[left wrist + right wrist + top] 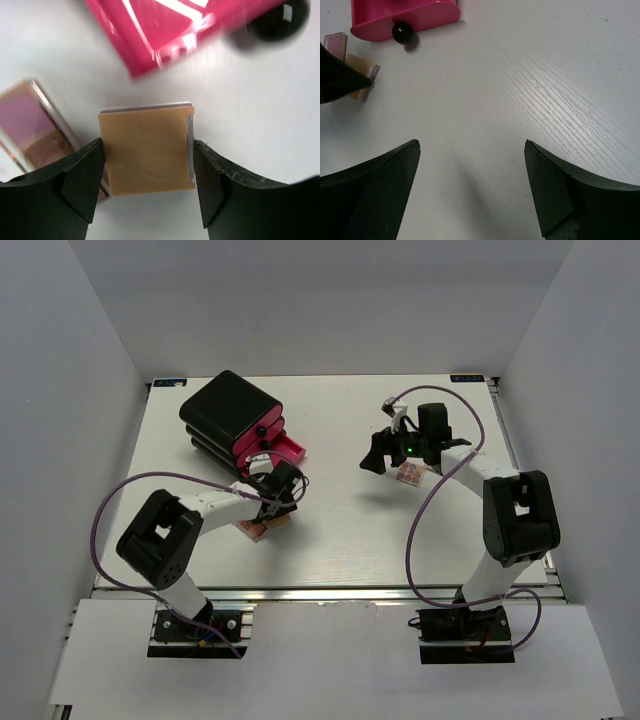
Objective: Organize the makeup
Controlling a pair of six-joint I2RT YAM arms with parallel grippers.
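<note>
White table: carries the whole scene, with both arms bolted at its near edge.
Black box: stands at the far left of the table, pink drawers stacked in its front.
Right arm: reaches inward from the right, passing over a small pinkish item that is too small to name.
Left arm: stretches toward the box, wrist low in front of the drawers.
Pink drawer: juts out from the box front, near the makeup on the tabletop.
Right gripper: hangs mid-table over bare wood grain, jaws spread wide with nothing between them, well apart from the makeup at left.
Left gripper: points down astride the tan compact, one dark finger close against each side. The fingers are pressing in and gripping it.
Eyeshadow palette: lies flat just beside the compact, pink and brown pans showing, one corner hidden by a finger.
Tan compact: moves with the left gripper, held closed between the left fingers and near the drawer front.
Black knob: sits round and glossy on the drawer's front edge.
</note>
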